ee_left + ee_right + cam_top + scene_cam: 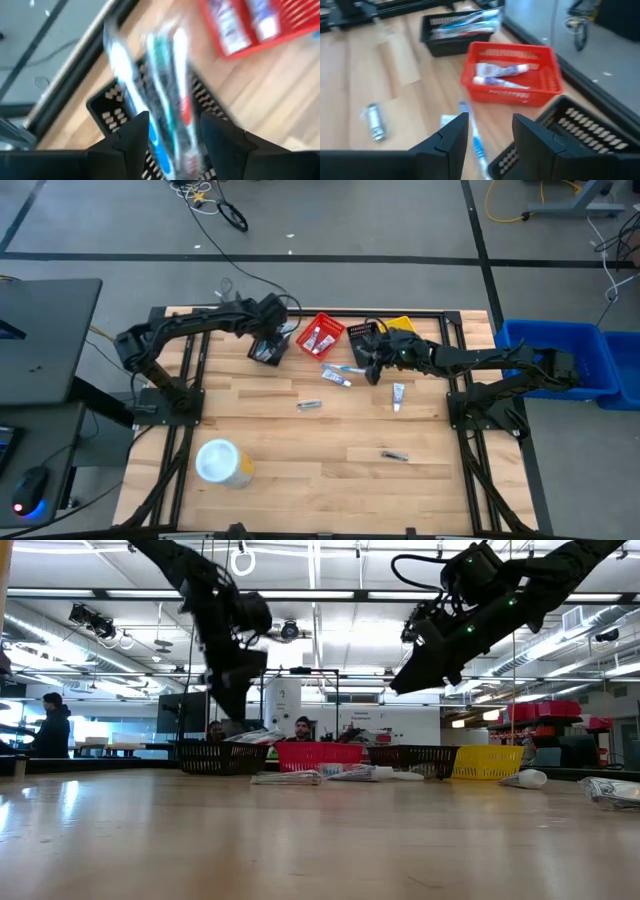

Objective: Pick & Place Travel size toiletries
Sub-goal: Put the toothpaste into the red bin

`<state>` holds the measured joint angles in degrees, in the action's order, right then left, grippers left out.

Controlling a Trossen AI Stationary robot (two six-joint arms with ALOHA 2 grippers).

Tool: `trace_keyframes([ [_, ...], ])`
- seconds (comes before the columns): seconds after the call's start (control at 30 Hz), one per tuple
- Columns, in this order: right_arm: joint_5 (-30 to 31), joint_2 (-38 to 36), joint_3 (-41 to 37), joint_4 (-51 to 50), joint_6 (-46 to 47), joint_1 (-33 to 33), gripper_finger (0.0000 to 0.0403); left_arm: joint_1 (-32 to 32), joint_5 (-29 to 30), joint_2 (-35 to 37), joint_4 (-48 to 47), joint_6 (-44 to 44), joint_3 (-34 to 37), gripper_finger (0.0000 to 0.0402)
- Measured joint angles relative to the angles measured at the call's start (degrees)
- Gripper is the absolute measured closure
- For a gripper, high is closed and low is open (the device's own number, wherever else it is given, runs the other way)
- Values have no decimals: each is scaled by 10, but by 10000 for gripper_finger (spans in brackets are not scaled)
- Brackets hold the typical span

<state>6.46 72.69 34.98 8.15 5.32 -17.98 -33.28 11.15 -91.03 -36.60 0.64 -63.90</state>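
Observation:
My left gripper (266, 338) (172, 122) is open and hangs above the left black basket (268, 350) (107, 117), where packed toothbrushes (165, 75) lie. My right gripper (371, 368) (490, 122) is open and raised over a blue toothbrush packet (340, 374) (476, 137) lying flat on the table. The red basket (322, 333) (512, 75) holds white and blue tubes (500, 74). Lying loose on the wood are a white tube (398, 393), a silvery sachet (309, 405) (374, 121) and a dark stick (394, 455).
A second black basket (363, 335) (570, 135) and a yellow basket (402, 325) stand beside the right gripper, near the far edge. A large white-lidded tub (222, 462) stands near the front left. A blue bin (560, 355) is off the table's right side. People show in the room beyond.

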Motion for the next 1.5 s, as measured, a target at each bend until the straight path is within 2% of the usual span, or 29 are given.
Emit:
trace_keyframes([
  [0.1, -28, 0, 0, -12, 2, 0, 238, 24, 7, 9, -13, -4, -30, 222],
  [0.3, -66, 0, 0, -44, 26, 6, 216, 87, -14, 16, 26, 23, -50, 237],
  [0.47, -66, 16, 0, -51, 49, 35, 201, 133, -7, 15, 54, 14, -50, 243],
  [0.63, -49, 76, 0, -6, 43, 80, 203, 163, 6, 21, 76, 10, -50, 252],
  [0.93, 19, 182, 0, 57, 32, 106, 226, 175, 0, 20, 80, 11, -49, 260],
  [1.27, 19, 259, 0, 92, 26, 103, 211, 175, 1, 20, 84, 17, -49, 260],
  [1.5, 21, 267, 0, 109, 26, 102, 232, 175, 2, 20, 92, 19, -49, 260],
])
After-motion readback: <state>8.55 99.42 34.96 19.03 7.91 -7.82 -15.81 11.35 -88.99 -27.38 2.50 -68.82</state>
